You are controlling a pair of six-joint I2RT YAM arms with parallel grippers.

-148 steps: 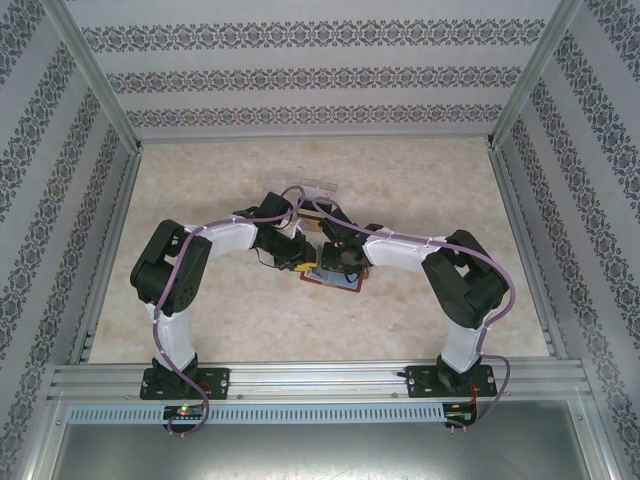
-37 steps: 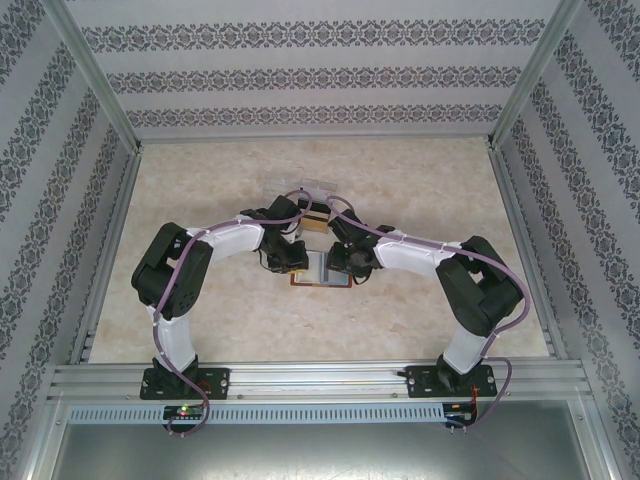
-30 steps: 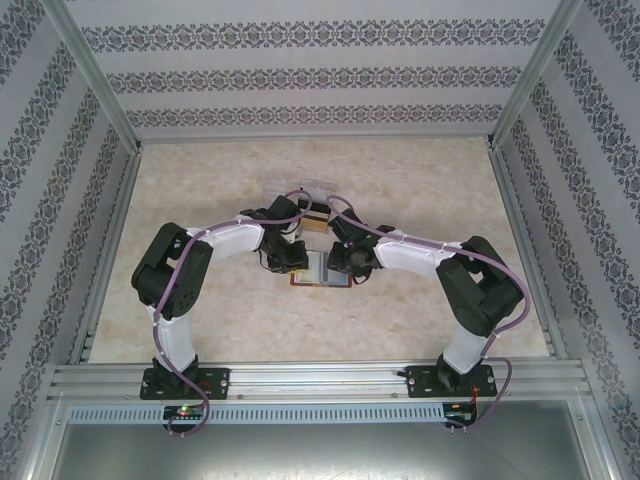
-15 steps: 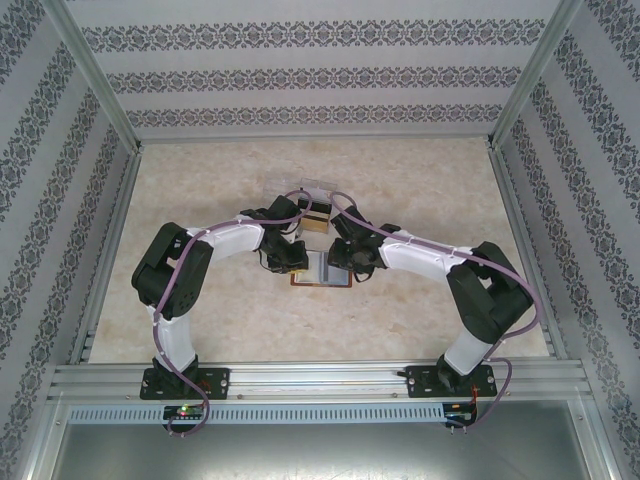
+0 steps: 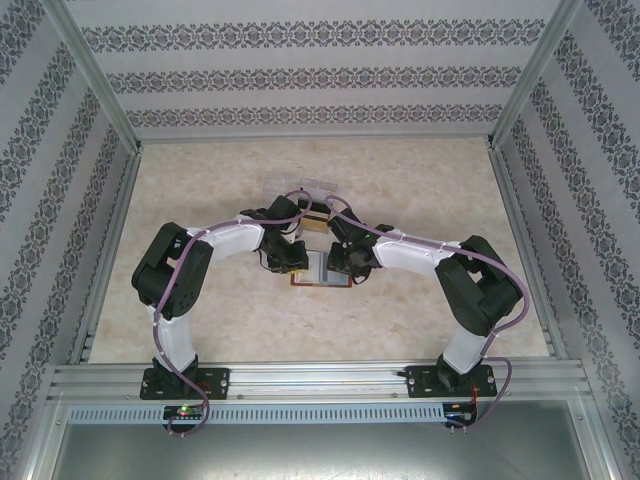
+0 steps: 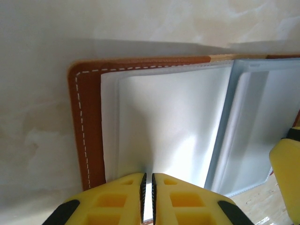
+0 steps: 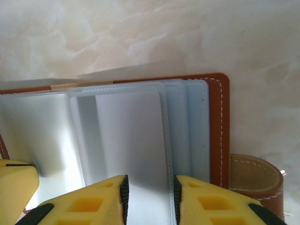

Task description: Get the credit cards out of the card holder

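Here the card holder point(image 6: 86, 126) lies open on the desk point(image 6: 37, 47); our left fingers point(image 6: 133, 185) are nearly shut over a sleeve point(image 6: 164, 126), and our right fingers point(image 7: 110, 192), apart, can probe the facing pocket point(image 7: 131, 140).

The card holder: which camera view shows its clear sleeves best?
The right wrist view: the open card holder lies close, its layered clear sleeves distinct. The left wrist view shows the other half, with fewer sleeve edges. The top external view shows it small and partly covered.
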